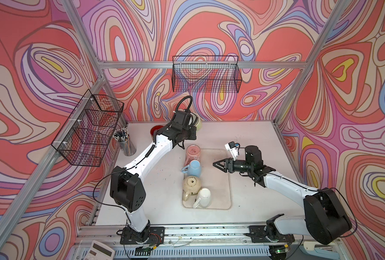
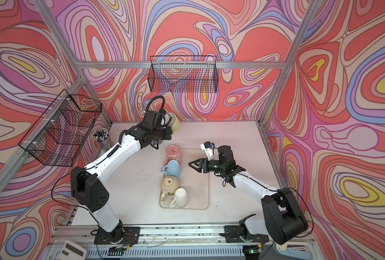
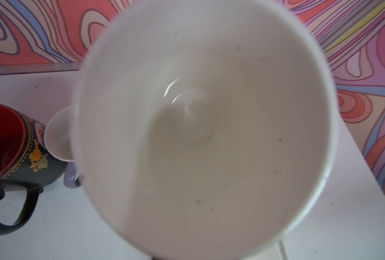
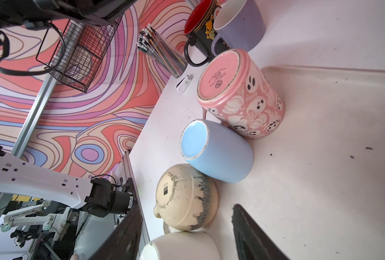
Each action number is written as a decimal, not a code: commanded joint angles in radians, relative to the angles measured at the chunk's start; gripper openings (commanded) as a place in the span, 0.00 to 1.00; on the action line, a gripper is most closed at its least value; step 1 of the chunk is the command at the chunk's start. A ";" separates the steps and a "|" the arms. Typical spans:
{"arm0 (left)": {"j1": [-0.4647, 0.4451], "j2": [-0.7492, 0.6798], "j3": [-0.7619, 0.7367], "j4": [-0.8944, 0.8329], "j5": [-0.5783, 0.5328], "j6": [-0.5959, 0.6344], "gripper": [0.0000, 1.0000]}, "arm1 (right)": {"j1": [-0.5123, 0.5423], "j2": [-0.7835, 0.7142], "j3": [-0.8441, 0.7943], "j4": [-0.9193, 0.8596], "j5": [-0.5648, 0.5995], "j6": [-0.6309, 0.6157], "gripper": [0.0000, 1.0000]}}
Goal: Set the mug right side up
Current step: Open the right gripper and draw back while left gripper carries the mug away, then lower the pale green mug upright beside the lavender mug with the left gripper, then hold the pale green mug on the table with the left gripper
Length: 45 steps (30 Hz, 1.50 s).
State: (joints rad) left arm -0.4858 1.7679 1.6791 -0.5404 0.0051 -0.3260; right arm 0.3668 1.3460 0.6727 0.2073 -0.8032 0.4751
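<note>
holding pale mug [image 2: 176, 123] (rim likely pinched), left gripper [image 2: 170, 128], right gripper [image 2: 190, 164] parted

**Bystanders around the right claw**

A clear tray [image 1: 223, 180] lies on the counter [image 1: 160, 191] beneath the right claw [image 1: 216, 165]. Well ahead of the claw's tip stands a jar of pencils [image 1: 125, 144], with a side basket [image 1: 88, 128] on the wall past it. A back basket [image 1: 206, 74] hangs high beyond the claw. A black mug [image 4: 200, 29] with a red inside stands just beside a lilac mug [image 4: 239, 24]. A calculator [image 1: 98, 249] lies far off at the front edge.
</note>
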 commanded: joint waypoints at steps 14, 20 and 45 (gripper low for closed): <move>0.053 0.288 0.279 -0.145 -0.080 0.136 0.00 | -0.004 0.010 -0.015 -0.009 0.043 -0.029 0.60; 0.066 0.384 0.343 -0.161 -0.101 0.130 0.00 | -0.003 0.035 -0.015 0.005 0.042 -0.024 0.59; 0.109 0.562 0.492 -0.229 -0.141 0.092 0.00 | -0.002 0.105 0.010 -0.006 0.050 -0.033 0.54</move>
State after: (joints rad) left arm -0.3843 2.3268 2.1284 -0.7902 -0.1177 -0.2173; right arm 0.3668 1.4380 0.6701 0.2058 -0.7578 0.4564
